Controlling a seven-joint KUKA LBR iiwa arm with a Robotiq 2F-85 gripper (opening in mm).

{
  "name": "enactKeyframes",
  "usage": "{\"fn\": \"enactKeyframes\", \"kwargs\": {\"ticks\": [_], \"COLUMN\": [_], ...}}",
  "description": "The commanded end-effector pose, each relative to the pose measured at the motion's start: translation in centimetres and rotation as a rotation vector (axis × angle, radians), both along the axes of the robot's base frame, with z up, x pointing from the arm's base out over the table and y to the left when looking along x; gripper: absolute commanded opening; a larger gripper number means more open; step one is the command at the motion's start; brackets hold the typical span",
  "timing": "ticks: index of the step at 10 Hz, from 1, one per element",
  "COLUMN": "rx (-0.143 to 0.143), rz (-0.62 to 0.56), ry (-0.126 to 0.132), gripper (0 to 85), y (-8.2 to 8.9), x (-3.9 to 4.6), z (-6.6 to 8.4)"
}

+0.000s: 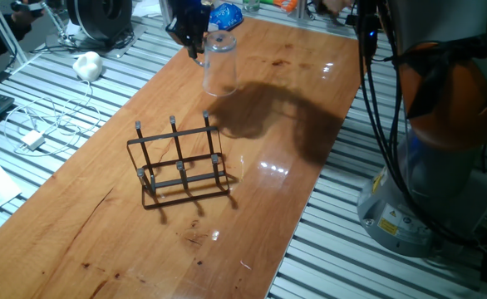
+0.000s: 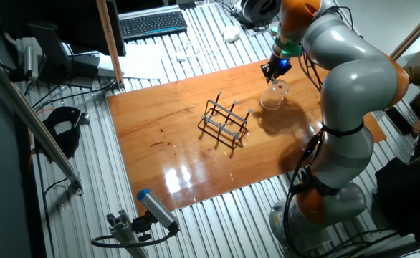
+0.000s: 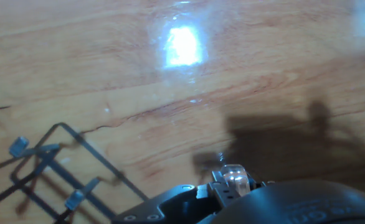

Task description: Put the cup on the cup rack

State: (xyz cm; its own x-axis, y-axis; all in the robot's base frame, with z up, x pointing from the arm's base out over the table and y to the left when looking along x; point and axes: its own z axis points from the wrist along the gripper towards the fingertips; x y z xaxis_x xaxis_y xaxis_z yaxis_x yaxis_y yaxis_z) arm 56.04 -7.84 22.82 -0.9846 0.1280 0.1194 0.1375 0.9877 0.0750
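The clear cup hangs over the far end of the wooden table, beyond the rack; it also shows in the other fixed view. My gripper is at the cup's upper left edge and looks shut on its handle, with the cup well above the wood. In the hand view only a small clear piece shows at the bottom edge. The dark wire cup rack stands mid-table with all its pegs bare. It also shows in the other fixed view and at the lower left of the hand view.
The arm's base and black cables stand off the table's right edge. A white lump and a white cable lie on the slatted surface to the left. A blue object lies behind the cup. A keyboard lies left of the table.
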Motion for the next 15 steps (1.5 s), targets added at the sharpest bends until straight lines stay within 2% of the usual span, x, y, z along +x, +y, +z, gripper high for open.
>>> {"fn": "enactKeyframes", "kwargs": {"ticks": [1,2,4,6,8,10,13,15], "rx": [-0.022,-0.028,-0.008,-0.025,-0.033,-0.039,-0.042,-0.036], "rz": [-0.008,-0.016,-0.052,-0.098,-0.137,-0.158,-0.168,-0.175], "ry": [0.019,0.029,0.036,0.047,0.056,0.061,0.043,0.041], "gripper": [0.0,0.0,0.0,0.0,0.0,0.0,0.0,0.0], "y": [0.0,0.0,1.8,4.1,6.0,7.1,8.0,8.4], "x": [-0.02,-0.02,0.64,1.43,1.73,1.35,0.18,-0.21], "z": [0.0,0.0,1.1,1.6,1.6,1.0,-0.9,-1.5]}}
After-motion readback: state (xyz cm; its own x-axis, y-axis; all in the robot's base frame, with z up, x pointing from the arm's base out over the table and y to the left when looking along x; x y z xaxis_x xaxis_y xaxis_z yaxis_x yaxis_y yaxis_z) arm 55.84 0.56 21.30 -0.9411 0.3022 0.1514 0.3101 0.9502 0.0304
